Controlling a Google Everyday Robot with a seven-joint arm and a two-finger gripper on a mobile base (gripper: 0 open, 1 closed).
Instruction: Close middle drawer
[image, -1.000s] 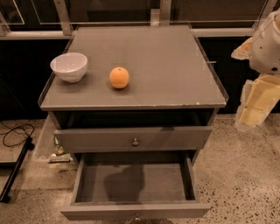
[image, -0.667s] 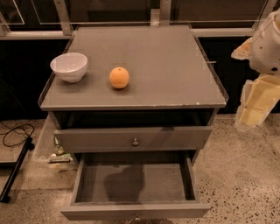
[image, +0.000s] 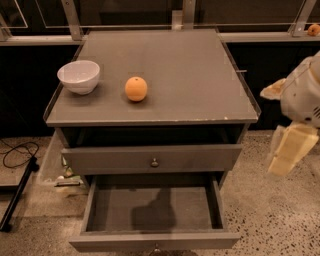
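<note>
Hanging at right: my gripper is hovering off the right side of the counter, apart from it, a little higher than its top and above the speckled floor.
Jaws: they are wide open.
Change in a second: my arm is sitting lower now, having dropped a little, still above counter-top height. Its sideways place is staying about the same.
Lowest drawer in view: the middle drawer is standing pulled far out toward the camera, its shallow grey inside lying open to view with a shadow on its floor. It is keeping the place it had a second ago.
Drawer above: the upper drawer, with a small round knob at centre, is sitting just under the counter's front edge, far less drawn out.
Counter top: a white bowl is resting at the left and an orange near it on its right, apart. Neither is shifting.
Floor at left: a black cable is lying looped.
</note>
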